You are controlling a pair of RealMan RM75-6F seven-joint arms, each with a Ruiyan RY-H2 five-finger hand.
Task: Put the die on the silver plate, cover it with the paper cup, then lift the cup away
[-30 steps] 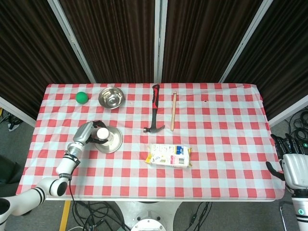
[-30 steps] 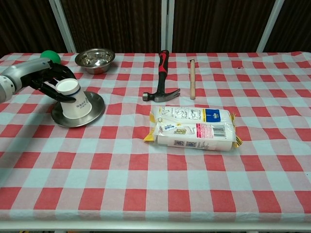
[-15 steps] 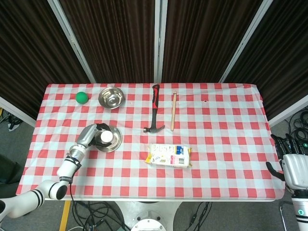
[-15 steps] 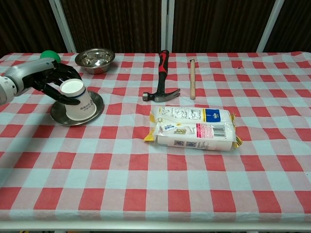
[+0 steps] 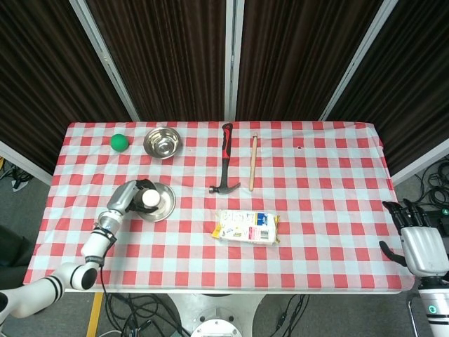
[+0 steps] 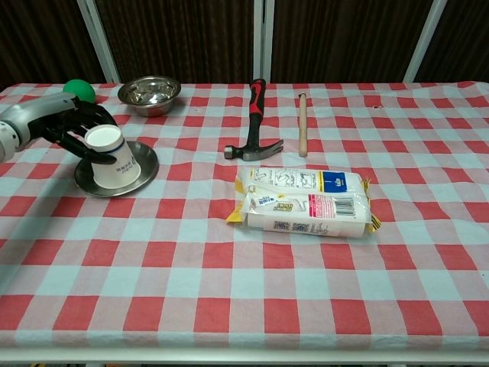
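Observation:
A white paper cup (image 6: 114, 158) stands upside down on the silver plate (image 6: 147, 163), leaning a little toward my left hand. My left hand (image 6: 67, 126) grips the cup around its upturned base from the left side. In the head view the cup (image 5: 149, 199) and plate (image 5: 167, 199) sit near the table's left edge, with the left hand (image 5: 128, 197) wrapped on the cup. No die is visible; the cup covers the middle of the plate. My right hand (image 5: 419, 243) hangs off the table's right edge with fingers apart, holding nothing.
A steel bowl (image 6: 150, 93) and a green ball (image 6: 78, 88) lie behind the plate. A red-and-black hammer (image 6: 254, 122) and a wooden stick (image 6: 302, 122) lie mid-table. A plastic-wrapped packet (image 6: 306, 202) lies in front of them.
The left hand with the cup and plate has shifted slightly to the left. The right hand has moved a little further into the head view.

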